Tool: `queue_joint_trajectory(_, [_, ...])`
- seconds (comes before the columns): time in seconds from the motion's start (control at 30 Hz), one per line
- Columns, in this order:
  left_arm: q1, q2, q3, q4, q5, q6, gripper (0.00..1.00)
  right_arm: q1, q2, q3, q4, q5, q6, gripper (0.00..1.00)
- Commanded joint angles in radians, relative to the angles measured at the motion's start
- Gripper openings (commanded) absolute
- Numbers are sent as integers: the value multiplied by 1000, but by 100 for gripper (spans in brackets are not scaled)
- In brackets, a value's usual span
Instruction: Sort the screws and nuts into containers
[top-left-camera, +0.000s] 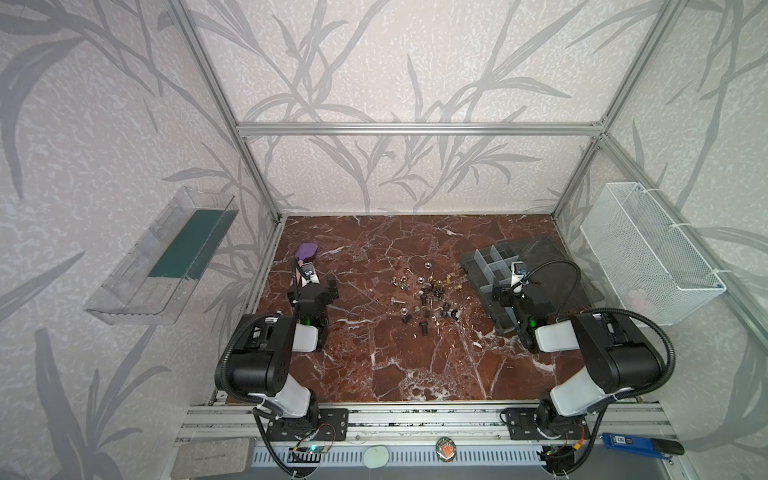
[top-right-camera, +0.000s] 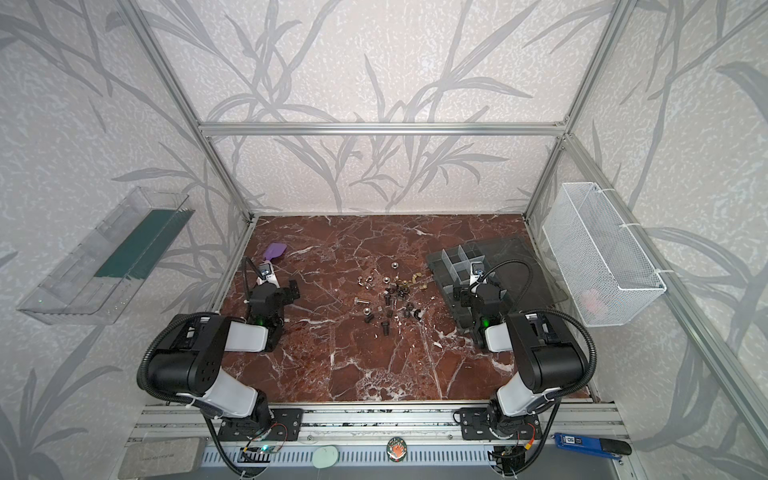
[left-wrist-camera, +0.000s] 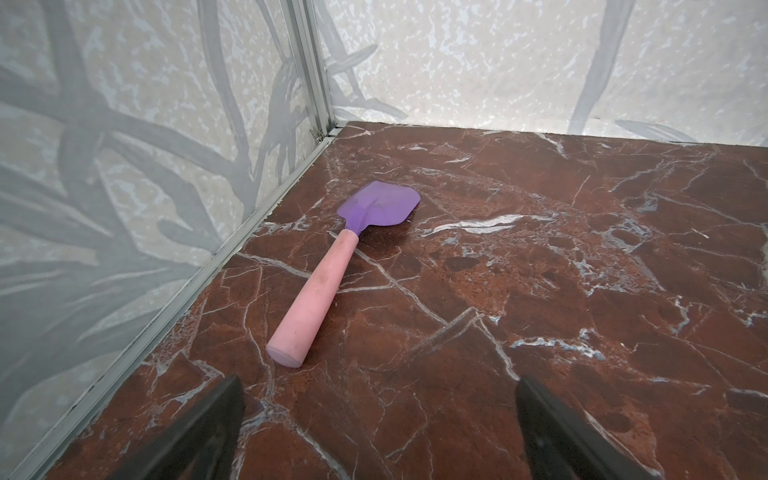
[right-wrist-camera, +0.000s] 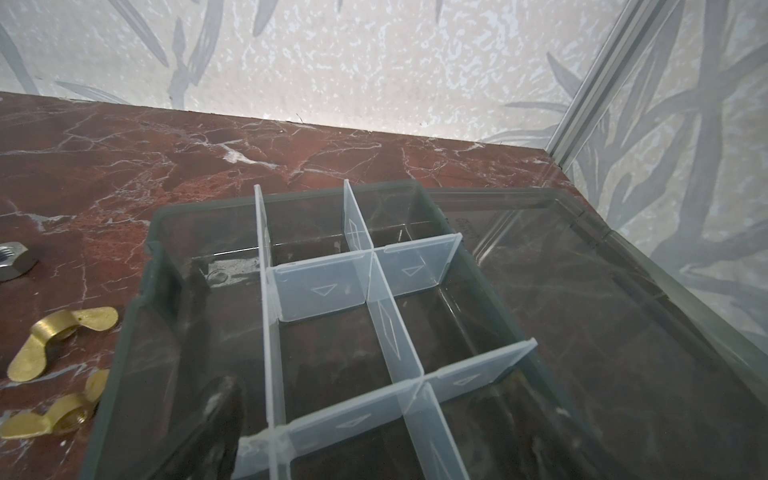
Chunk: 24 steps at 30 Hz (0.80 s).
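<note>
Currently both arms crouch, elbows folded: left gripper (left-wrist-camera: 378, 390) spread, empty, toy shovel (left-wrist-camera: 332, 266) at twelve o'clock; right gripper (right-wrist-camera: 374, 399) spread over containers (right-wrist-camera: 324, 291), with screws (top-left-camera: 424, 328), nuts (top-left-camera: 425, 263) at nine o'clock.

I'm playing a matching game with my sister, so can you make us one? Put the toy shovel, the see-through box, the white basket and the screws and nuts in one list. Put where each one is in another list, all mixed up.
Things:
1. toy shovel
2. organizer box
3. white wire basket
4. screws and nuts

Places:
A. middle of the table
B. hanging up at the right, off the table
C. right side of the table, opened up
D. left side of the table, towards the back

Pairs: 1-D, 2-C, 3-B, 4-A
</note>
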Motion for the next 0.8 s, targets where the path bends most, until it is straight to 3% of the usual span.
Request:
queue_joint_trajectory(0.0, [-1, 7, 15, 28, -15, 15, 99, -3, -8, 17, -7, 15, 5, 99])
queue_joint_trajectory(0.77, [-13, -26, -7, 56, -36, 22, 99, -3, -8, 17, -10, 13, 6, 99])
